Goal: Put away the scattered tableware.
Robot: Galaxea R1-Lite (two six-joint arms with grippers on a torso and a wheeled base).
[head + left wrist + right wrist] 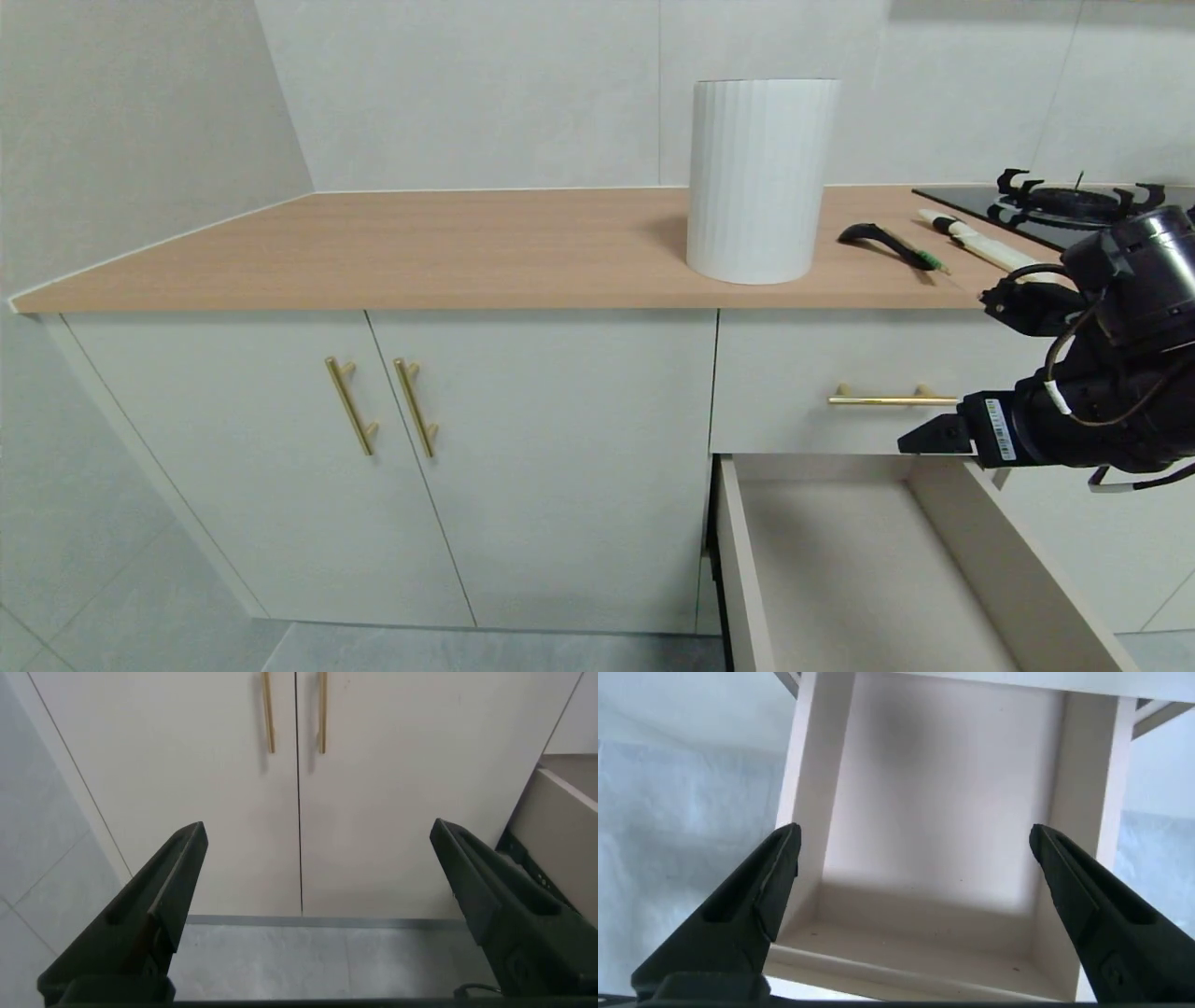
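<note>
On the wooden countertop (467, 247), right of a tall white ribbed container (758, 177), lie a black spoon with a green handle tip (887, 241) and a long cream-coloured utensil (976, 243). Below them a lower drawer (738, 560) stands pulled out and empty. My right gripper (924, 437) hovers over this drawer, just under the upper drawer's gold handle (892, 399). In the right wrist view the gripper (913, 840) is open above the bare drawer bottom (943, 793). My left gripper (318, 831) is open, held low in front of the cabinet doors (374, 784), holding nothing.
A black gas hob (1055, 205) sits at the counter's right end. Two cabinet doors with gold bar handles (352, 406) fill the front left of the drawers. The pulled-out drawer's side (561, 812) juts out close to my left gripper. Grey floor tiles (308, 961) lie below.
</note>
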